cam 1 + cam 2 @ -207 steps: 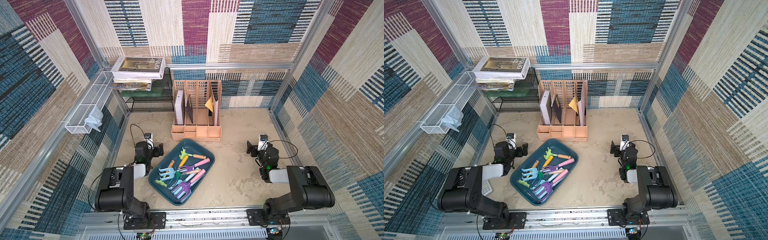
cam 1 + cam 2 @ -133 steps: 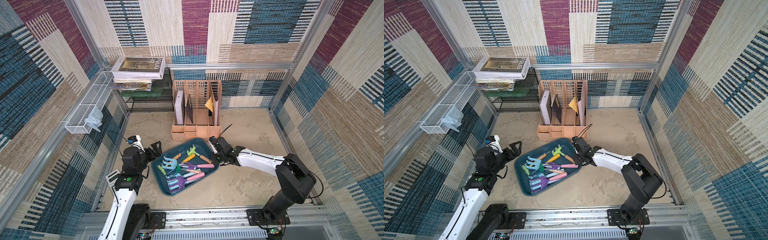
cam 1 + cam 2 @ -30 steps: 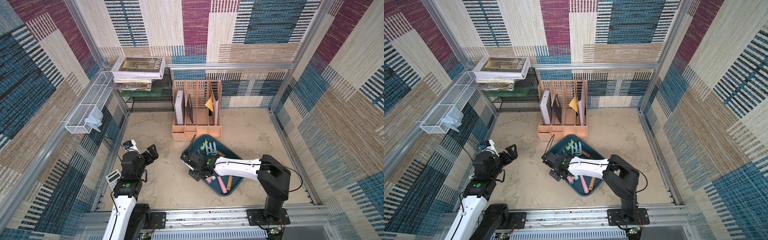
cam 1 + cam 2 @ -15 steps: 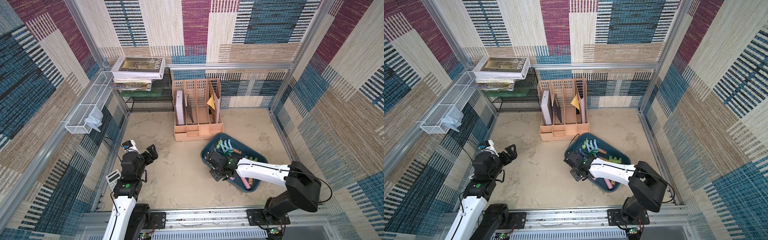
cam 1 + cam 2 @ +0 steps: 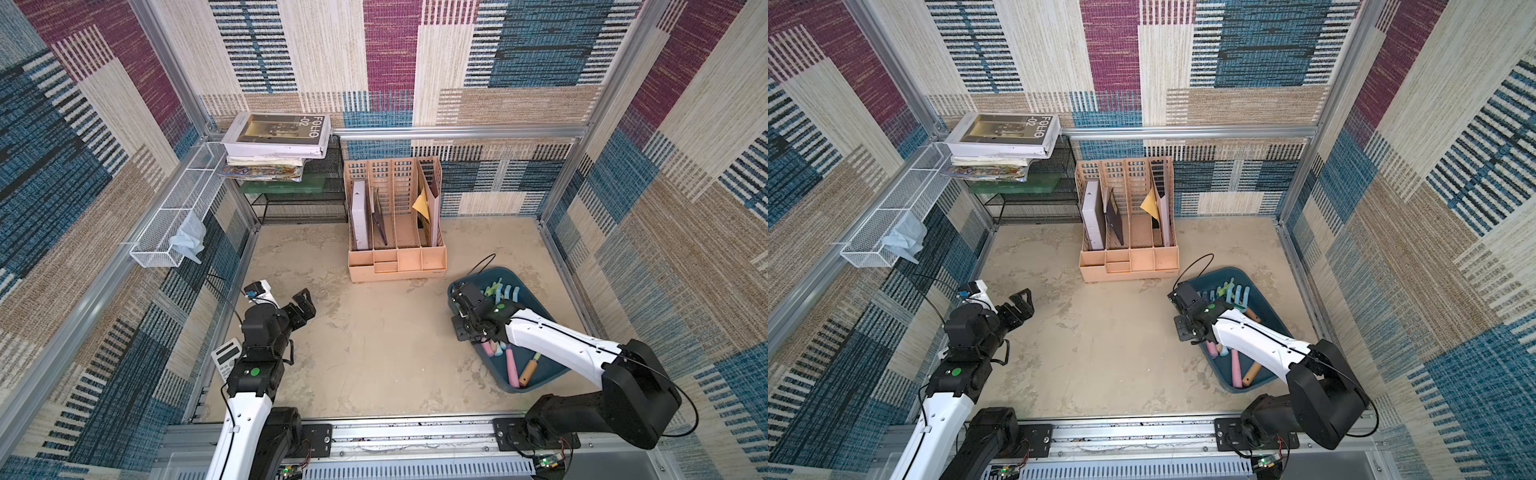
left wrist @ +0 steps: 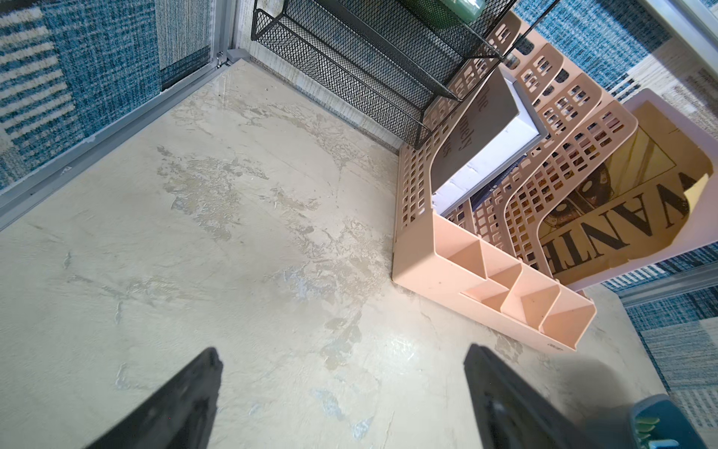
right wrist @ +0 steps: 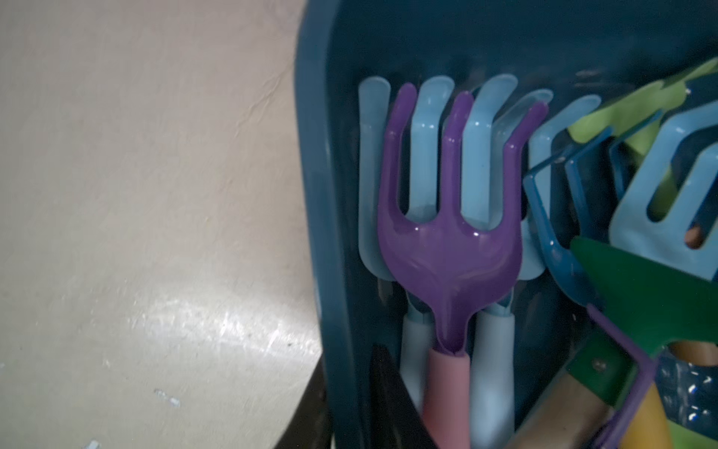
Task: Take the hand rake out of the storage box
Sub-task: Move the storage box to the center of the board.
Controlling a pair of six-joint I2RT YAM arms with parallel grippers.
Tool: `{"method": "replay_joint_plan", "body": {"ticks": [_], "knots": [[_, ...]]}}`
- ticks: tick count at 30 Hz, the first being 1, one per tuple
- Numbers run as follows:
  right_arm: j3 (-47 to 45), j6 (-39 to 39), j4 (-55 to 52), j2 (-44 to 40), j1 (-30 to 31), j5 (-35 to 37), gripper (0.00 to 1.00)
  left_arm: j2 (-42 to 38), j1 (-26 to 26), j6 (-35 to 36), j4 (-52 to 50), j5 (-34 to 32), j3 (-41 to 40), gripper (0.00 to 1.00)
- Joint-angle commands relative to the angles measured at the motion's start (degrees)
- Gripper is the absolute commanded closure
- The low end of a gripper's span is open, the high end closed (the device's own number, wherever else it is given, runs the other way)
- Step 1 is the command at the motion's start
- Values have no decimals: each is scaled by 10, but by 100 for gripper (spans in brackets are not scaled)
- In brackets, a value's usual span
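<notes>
Clenched on the storage box [image 5: 532, 305] wall at frame right, the right pincer [image 5: 460, 304] should release, then grasp the purple hand rake [image 7: 447, 248] by its pink handle [image 7: 447, 392]; the left pincer [image 5: 305, 303] hangs released.

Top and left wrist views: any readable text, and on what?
"FOLIO -02": top book.
"WANTE", cut off at the edge: yellow poster in the organiser.
"onely", rest unclear: grey book in the organiser.
Calculator keys: too small to read.

Robot lab test cell, aluminium frame [image 5: 457, 132], patterned wall panels [image 5: 390, 50], mounting rail [image 5: 415, 434] along front
</notes>
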Motion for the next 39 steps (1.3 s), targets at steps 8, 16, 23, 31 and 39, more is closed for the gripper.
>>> {"method": "replay_joint_plan", "body": {"ticks": [8, 16, 23, 31, 39], "knots": [[146, -49, 80, 151, -142, -29, 82, -1, 1, 7, 4, -3, -2, 0], [130, -61, 93, 136, -179, -86, 46, 7, 1, 7, 7, -7, -3, 0], [155, -51, 124, 194, -235, -150, 54, 7, 1, 8, 4, -8, -1, 1], [271, -53, 114, 308, -279, -125, 55, 6, 1, 9, 5, -11, -3, 1], [518, -104, 47, 476, -308, -159, 55, 8, 1, 11, 4, -18, -3, 0]]}}
